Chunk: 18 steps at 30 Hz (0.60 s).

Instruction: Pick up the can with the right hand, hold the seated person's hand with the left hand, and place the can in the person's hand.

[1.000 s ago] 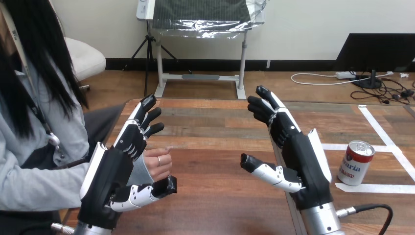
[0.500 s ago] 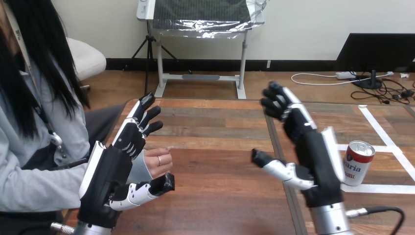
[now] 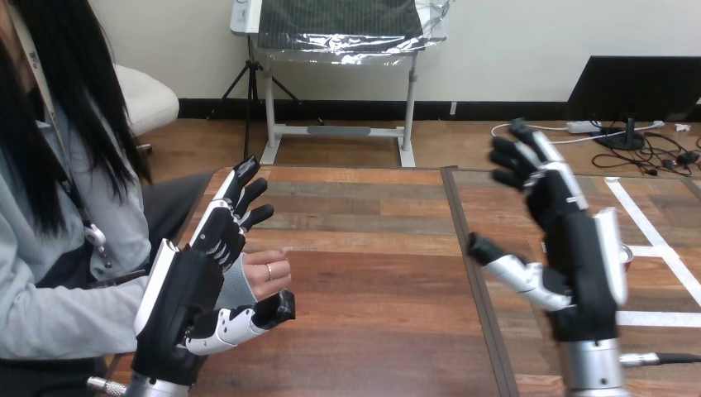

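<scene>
The can (image 3: 627, 253) stands on the table's right part, and just a sliver of its rim shows behind my right hand (image 3: 583, 265). That hand is raised in front of it, open, fingers straight up and thumb spread to the left. My left hand (image 3: 186, 289) is at the left, open, with straight fingers pointing away and the thumb stretched out low. The person's hand (image 3: 266, 275), loosely closed, shows between that thumb and the fingers, on the table below and beyond my hand. My thumb does not touch it.
The wooden table (image 3: 372, 248) stretches ahead between my two hands. White tape lines (image 3: 657, 318) mark its right part near the can. The person sits at the left edge.
My right hand has swung to the right and now covers most of the can. My left hand and the person's hand have stayed where they were.
</scene>
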{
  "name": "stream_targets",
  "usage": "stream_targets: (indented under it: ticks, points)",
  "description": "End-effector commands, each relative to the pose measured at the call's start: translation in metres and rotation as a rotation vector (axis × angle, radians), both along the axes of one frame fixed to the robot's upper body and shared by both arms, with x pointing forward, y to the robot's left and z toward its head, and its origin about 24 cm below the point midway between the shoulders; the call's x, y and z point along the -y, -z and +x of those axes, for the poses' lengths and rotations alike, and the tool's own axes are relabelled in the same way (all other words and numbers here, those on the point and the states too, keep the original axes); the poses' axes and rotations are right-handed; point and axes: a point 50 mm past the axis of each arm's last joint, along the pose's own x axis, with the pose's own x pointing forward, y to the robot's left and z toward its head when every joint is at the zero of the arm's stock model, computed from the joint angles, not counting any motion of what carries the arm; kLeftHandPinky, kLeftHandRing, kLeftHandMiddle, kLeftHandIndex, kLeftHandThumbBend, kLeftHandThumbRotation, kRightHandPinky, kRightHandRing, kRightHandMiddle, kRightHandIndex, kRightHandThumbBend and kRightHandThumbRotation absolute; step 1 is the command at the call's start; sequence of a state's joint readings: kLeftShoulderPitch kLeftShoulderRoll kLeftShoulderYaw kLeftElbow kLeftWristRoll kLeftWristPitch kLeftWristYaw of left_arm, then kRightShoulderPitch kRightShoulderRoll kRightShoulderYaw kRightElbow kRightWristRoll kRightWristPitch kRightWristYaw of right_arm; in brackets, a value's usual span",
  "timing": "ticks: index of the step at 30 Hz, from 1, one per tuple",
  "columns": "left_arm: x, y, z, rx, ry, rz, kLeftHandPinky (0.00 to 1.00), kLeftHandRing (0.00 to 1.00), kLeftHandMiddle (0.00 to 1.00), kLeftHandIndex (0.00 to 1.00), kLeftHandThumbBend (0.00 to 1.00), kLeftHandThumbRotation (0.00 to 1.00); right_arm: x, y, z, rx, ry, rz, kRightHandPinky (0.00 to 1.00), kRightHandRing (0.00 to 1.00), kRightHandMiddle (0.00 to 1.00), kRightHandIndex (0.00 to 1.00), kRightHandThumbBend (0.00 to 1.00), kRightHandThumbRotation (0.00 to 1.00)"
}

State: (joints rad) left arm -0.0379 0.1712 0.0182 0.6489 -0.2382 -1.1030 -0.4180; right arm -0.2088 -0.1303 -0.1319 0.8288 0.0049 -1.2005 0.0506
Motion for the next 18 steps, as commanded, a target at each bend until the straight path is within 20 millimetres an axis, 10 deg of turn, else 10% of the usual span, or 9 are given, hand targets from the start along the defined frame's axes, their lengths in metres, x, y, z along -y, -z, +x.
stream_targets:
  ticks: [1, 18]
  points:
    - [0.004, -0.014, 0.009, 0.080, 0.007, -0.014, 0.88, 0.95, 0.98, 0.95, 1.00, 0.57, 0.007, -0.036, 0.018, 0.176, 0.039, 0.008, 0.80, 0.84, 0.86, 0.89, 1.00, 0.52]
    - [0.004, -0.013, 0.009, 0.072, 0.020, -0.023, 0.89, 0.96, 0.99, 0.96, 1.00, 0.54, 0.025, -0.043, 0.017, 0.219, 0.129, 0.000, 0.82, 0.85, 0.86, 0.90, 1.00, 0.54]
